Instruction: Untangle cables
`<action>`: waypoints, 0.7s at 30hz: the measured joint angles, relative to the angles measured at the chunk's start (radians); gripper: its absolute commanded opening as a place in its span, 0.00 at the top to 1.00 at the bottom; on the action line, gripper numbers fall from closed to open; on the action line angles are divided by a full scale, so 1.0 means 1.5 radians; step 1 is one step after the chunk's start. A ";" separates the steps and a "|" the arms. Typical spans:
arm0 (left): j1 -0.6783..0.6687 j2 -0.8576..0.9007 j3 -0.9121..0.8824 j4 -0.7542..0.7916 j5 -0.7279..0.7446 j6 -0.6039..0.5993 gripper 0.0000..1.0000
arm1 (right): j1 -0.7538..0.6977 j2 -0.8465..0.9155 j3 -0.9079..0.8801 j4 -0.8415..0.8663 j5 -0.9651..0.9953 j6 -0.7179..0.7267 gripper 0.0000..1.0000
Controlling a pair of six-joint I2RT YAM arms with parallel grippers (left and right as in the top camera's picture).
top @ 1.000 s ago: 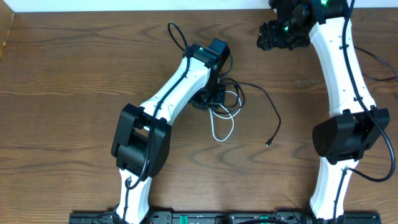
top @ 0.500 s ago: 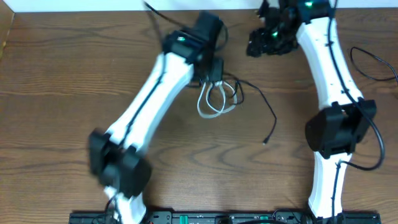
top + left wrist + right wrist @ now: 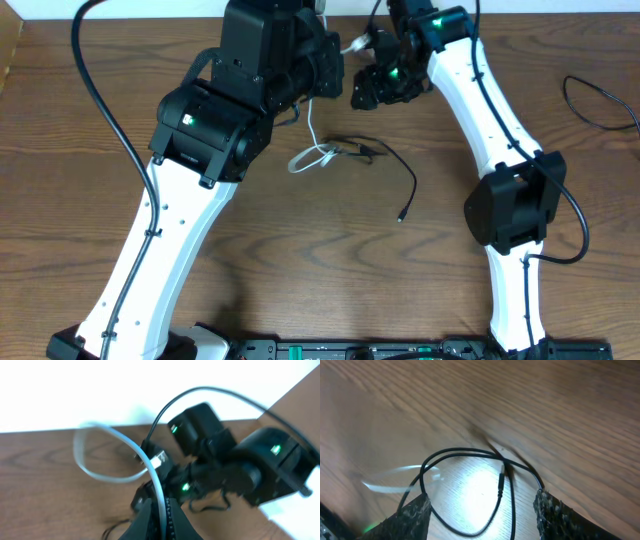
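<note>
The cables (image 3: pixel 340 151) lay tangled at upper centre of the worktop (image 3: pixel 60 200), and we judged them light, limp and thin. Our left gripper (image 3: pixel 159 510) pinched the white cable (image 3: pixel 158 487). The black cable (image 3: pixel 460 450) looked best taken at its loop, under our right gripper (image 3: pixel 482 510), whose fingers were spread wide.

- We take this for a robotics lab bench: a white-and-black left arm (image 3: pixel 170 230) and right arm (image 3: pixel 490 110) rise from the near edge of a wood-grain table (image 3: pixel 60 150).
- We see a black mounting rail (image 3: pixel 350 351) along that edge.
- We see green status lights (image 3: pixel 193 117) on the housings and a plain white wall (image 3: pixel 75 390) behind.
</note>
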 measured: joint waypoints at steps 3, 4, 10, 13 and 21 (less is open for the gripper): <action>0.000 -0.001 0.000 0.036 -0.002 0.001 0.92 | 0.008 0.000 0.000 0.000 0.000 0.000 0.37; 0.000 -0.001 0.000 0.048 -0.005 0.002 0.93 | 0.009 0.000 0.000 0.001 0.000 0.000 0.37; 0.000 -0.024 -0.002 0.137 -0.040 0.015 0.92 | 0.008 0.000 0.000 0.001 0.000 0.000 0.37; 0.000 -0.052 -0.004 0.190 -0.071 0.020 0.93 | 0.008 0.000 0.000 0.001 0.000 0.000 0.37; 0.000 -0.150 -0.004 0.291 -0.164 0.030 0.93 | 0.008 0.000 0.000 0.002 0.000 -0.001 0.37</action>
